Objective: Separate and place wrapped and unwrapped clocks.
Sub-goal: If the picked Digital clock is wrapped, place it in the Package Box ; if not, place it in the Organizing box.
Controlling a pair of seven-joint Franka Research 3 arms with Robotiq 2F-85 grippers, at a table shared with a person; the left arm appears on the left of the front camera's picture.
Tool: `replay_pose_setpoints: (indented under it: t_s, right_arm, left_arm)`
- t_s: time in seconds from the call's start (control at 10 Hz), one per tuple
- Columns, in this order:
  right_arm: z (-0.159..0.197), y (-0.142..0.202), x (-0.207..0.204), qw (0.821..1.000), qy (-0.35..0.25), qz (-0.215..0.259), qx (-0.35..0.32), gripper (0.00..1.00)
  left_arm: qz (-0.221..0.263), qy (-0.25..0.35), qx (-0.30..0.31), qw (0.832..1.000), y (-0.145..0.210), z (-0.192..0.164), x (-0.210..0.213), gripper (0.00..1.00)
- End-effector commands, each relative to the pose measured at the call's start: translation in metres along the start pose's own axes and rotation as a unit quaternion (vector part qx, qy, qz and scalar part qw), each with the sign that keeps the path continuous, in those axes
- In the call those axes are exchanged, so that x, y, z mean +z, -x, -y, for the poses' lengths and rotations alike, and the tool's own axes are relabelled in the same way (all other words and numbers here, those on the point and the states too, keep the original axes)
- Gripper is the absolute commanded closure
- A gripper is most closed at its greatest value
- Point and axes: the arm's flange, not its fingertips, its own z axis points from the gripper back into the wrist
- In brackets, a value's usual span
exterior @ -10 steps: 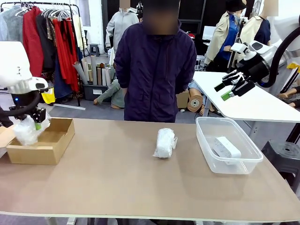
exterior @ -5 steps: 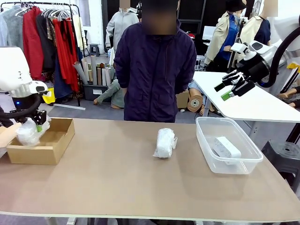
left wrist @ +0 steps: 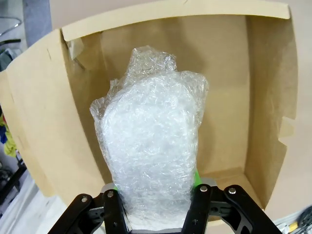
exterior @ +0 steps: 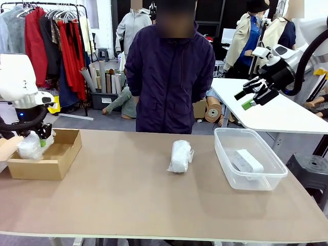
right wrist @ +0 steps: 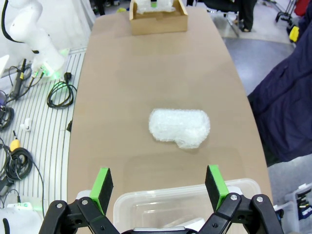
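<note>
Wrapped clock, pinched in the left gripper, has sunk lower into the cardboard box beneath it; release looks due. Right gripper hangs spread, second wrapped clock ahead.

Lighting is bright, even and diffuse. Shadows on my table are soft and faint. My wrist views bow straight edges near the borders. The wrapped clock shows small glints.

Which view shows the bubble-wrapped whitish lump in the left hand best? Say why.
Left wrist view: the bubble-wrapped whitish lump is close and sharp, over the brown cardboard box. Front view shows it small, at the box's left end; right wrist view, tiny and far.
</note>
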Motion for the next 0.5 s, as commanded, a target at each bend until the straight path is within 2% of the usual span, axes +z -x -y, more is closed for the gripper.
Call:
replay_pose_setpoints:
  t_s: [0.0,0.4]
  right_arm:
    - [0.0,-0.002,0.001,1.0,-0.001,0.001,0.002,0.0]
    - [0.0,-0.002,0.001,1.0,-0.001,0.001,0.002,0.0]
  left_arm:
    - [-0.011,-0.008,0.017,1.0,-0.011,-0.002,-0.001,1.0]
    - [-0.004,-0.044,0.052,0.998,-0.022,-0.013,-0.022,1.0]
